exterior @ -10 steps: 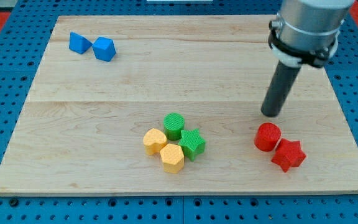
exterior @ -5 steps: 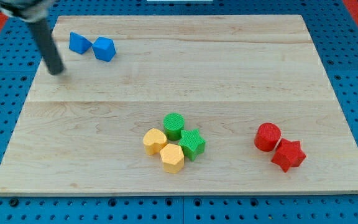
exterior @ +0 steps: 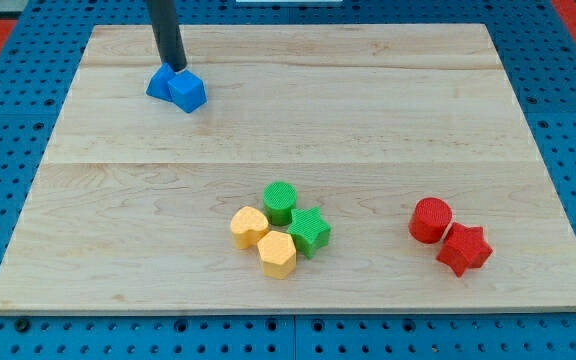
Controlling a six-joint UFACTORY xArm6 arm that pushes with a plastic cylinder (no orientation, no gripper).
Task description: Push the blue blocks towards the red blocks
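Observation:
Two blue blocks lie pressed together at the board's upper left: a blue triangular block (exterior: 158, 84) on the left and a blue angular block (exterior: 188, 93) on its right. My tip (exterior: 173, 65) touches their top edge, just above where they meet. A red cylinder (exterior: 431, 219) and a red star (exterior: 464, 249) sit touching at the board's lower right, far from the blue blocks.
A cluster sits at the lower middle: a green cylinder (exterior: 280, 201), a green star (exterior: 310, 231), a yellow rounded block (exterior: 249, 226) and a yellow hexagonal block (exterior: 277, 253). The wooden board (exterior: 368, 120) lies on a blue pegboard.
My tip swept from the right side to the far left, then to above the blue blocks. The blue blocks have shifted right and down and now touch.

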